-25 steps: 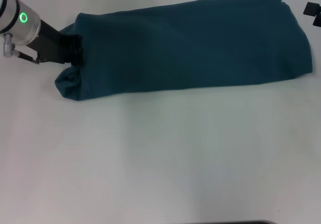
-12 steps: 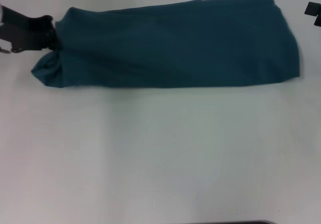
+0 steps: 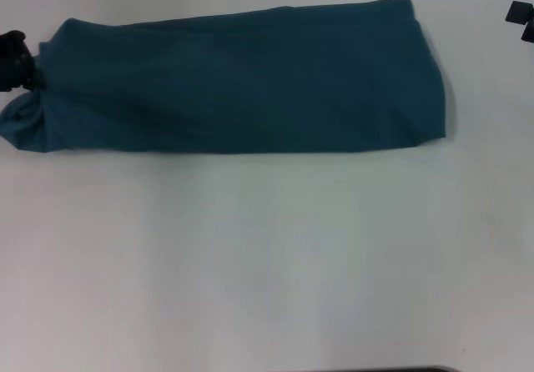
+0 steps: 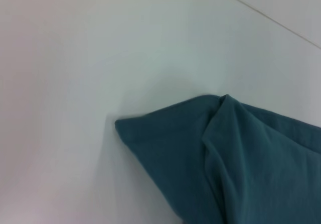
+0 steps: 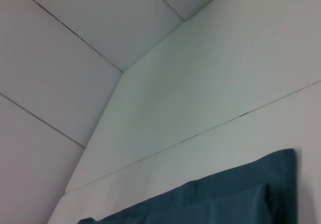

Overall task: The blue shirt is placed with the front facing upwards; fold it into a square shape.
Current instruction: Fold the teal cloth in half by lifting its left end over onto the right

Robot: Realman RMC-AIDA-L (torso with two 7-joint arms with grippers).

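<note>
White and plain, the table (image 3: 267,263) fills the head view, and across its far half lies the dark teal-blue cotton shirt (image 3: 242,88), folded into a long band that runs from the left edge of the view to right of centre, with no lettering showing on the upper side. At the band's left end the cloth is bunched into a small rounded lobe, and just above that lobe the black left claw (image 3: 15,48) sits at the edge of the view, pinching the gathered cloth. At the far right edge, level with the top of the shirt and well apart from it, a small black part of the right claw (image 3: 523,17) shows; whether its fingers are spread or pressed together cannot be told. From the left wrist view, one pointed, creased corner of the shirt (image 4: 215,158) rests on the white table (image 4: 75,83), with a fold ridge running along it. From the right wrist view, a straight folded edge of the shirt (image 5: 225,199) lies low on the table (image 5: 200,108), and white panelled walls (image 5: 75,58) with thin seams rise behind.
</note>
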